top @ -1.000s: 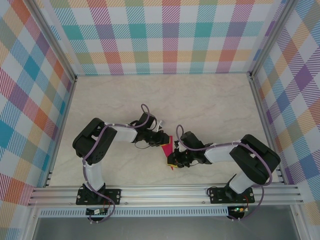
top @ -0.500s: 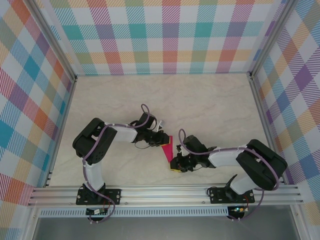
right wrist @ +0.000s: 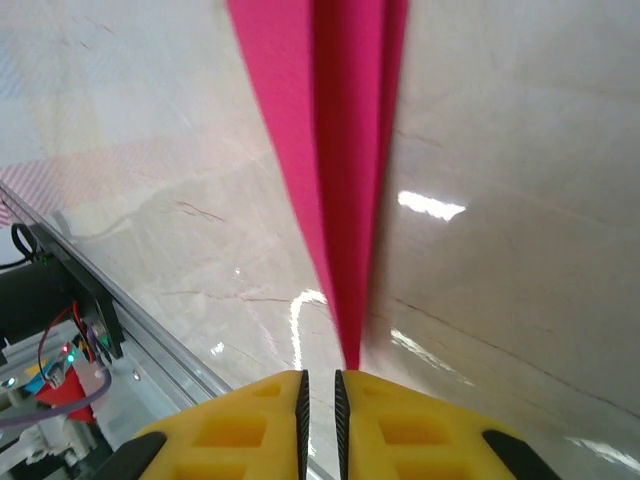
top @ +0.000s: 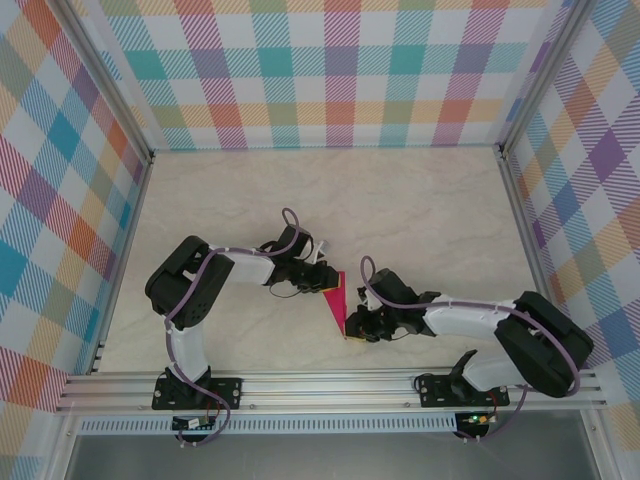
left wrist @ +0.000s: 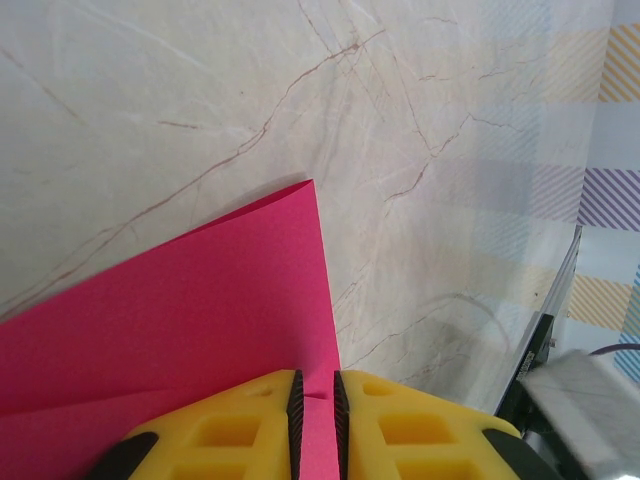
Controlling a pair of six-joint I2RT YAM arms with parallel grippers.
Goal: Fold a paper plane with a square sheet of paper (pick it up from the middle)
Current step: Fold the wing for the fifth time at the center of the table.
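The magenta sheet of paper (top: 336, 300) is folded into a narrow pointed strip between my two grippers, at the middle of the table near its front. My left gripper (top: 321, 284) is at its far end. In the left wrist view the paper (left wrist: 200, 320) runs between the yellow fingers of that gripper (left wrist: 315, 388), which is shut on it. My right gripper (top: 353, 327) sits at the near tip. From the right wrist the paper (right wrist: 345, 150) narrows to a point at the fingertips (right wrist: 319, 385). Those jaws are slightly open, with bare table showing in the slit.
The marble table (top: 400, 200) is walled by plaid panels on three sides. An aluminium rail (top: 330, 385) carrying the arm bases runs along the near edge, close behind the right gripper. The rail and wiring (right wrist: 60, 340) appear in the right wrist view.
The right gripper has slid a little toward the near edge and its arm has stretched out lower. More of the paper's near tip shows. The left gripper has stayed put.
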